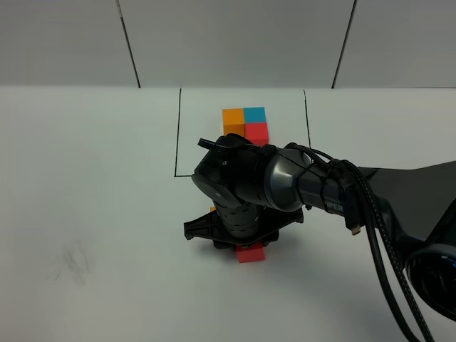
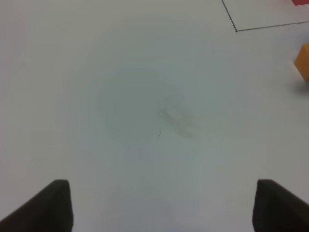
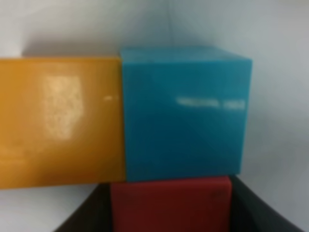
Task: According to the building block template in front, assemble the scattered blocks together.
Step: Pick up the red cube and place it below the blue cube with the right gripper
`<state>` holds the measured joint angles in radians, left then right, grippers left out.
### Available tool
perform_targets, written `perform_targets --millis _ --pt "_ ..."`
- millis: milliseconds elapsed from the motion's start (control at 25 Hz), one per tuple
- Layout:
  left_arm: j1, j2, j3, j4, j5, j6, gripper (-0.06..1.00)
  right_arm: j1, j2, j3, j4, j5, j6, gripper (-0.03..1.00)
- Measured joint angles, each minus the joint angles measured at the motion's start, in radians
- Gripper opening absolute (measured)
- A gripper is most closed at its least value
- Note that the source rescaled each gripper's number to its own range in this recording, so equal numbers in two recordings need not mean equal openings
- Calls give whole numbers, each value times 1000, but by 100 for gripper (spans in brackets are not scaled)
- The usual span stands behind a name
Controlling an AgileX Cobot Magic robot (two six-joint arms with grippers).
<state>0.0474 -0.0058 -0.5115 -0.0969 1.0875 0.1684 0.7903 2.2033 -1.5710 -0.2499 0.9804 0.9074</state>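
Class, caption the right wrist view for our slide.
Red cube between the claw's fingers, against the blue cube beside the orange cube.

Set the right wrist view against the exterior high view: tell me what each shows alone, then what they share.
Right wrist only: a close-up of a glossy light blue cube side by side with a smooth orange cube.

Exterior high only: the black-framed three-cube template, the white table and the dark right arm reaching across.

Shared: the small red cube, which the right gripper holds.

White table (image 1: 92, 178) with framed template (image 1: 245, 122), loose orange cube (image 1: 250, 254), scuff marks (image 1: 71, 262).
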Motion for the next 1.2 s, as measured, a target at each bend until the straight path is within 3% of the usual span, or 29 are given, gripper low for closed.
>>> perform_targets --millis 680,800,1000,1200 --pt "0 0 0 0 0 0 66 -1 0 0 12 3 -1 2" --pt "0 0 0 0 0 0 66 -1 2 0 17 2 -1 5" --pt "0 0 0 0 0 0 66 -1 4 0 25 2 -1 26" --pt "0 0 0 0 0 0 66 -1 4 0 12 5 0 56"
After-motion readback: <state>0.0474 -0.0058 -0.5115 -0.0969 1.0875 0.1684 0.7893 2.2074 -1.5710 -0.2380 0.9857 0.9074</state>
